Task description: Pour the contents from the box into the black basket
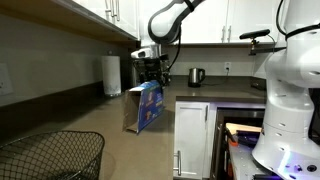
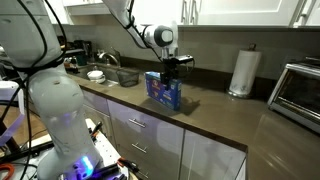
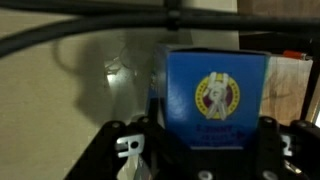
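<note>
The blue box stands upright on the dark counter, its printed face with a yellow emblem in the middle of the wrist view. My gripper sits right on top of the box with one finger on each side of its upper edge. Whether the fingers press on the cardboard does not show. The black basket of wire mesh sits in the near left corner of an exterior view, well apart from the box. The contents are hidden.
A paper towel roll stands against the wall beyond the box. A kettle is on the far counter, a sink along the counter, an oven at its end. A white robot body fills the foreground.
</note>
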`<state>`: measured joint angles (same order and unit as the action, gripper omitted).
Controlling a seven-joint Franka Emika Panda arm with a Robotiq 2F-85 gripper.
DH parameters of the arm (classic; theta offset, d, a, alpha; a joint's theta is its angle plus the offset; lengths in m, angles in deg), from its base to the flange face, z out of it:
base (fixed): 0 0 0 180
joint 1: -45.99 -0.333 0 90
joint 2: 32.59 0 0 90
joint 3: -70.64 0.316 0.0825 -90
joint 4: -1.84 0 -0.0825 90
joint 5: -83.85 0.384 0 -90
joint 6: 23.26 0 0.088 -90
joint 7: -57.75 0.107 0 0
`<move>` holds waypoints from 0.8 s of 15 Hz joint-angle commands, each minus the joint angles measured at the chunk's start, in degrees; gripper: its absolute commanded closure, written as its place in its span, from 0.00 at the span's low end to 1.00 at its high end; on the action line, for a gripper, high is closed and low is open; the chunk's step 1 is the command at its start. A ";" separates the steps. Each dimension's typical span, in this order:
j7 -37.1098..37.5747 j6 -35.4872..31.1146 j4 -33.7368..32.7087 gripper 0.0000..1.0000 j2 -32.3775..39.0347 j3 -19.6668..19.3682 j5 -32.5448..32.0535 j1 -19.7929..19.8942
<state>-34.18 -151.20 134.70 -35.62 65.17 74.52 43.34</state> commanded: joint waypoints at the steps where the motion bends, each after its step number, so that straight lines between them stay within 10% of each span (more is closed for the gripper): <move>1: -0.04 -0.10 -0.85 0.58 0.20 1.20 0.28 1.50; 7: 3.91 1.72 -0.04 0.81 -1.49 2.80 -2.82 0.90; 12: 7.68 9.25 -0.37 0.76 -2.97 5.34 -5.23 -0.02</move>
<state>-29.76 -146.43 134.41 -36.27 68.80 71.48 43.48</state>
